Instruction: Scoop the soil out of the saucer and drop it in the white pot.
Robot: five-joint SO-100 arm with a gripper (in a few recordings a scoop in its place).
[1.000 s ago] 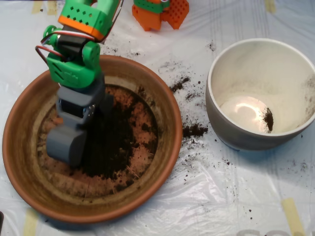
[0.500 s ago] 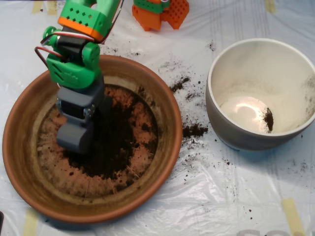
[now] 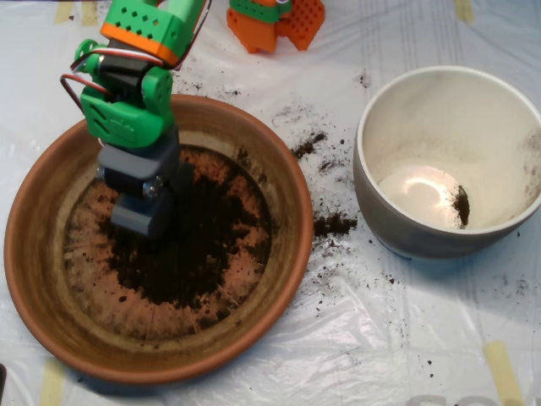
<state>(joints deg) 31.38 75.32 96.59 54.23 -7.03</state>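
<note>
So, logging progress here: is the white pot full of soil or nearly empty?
Nearly empty. The white pot shows a bare pale bottom with one small dark clump of soil; most soil lies in the terracotta saucer.

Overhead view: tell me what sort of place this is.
Probably a hobby or lab robot test bench, not a garden. A crinkled plastic sheet held by tape strips covers the table, spilled soil lies between saucer and white pot, and the arm is bright 3D-printed plastic.
</note>
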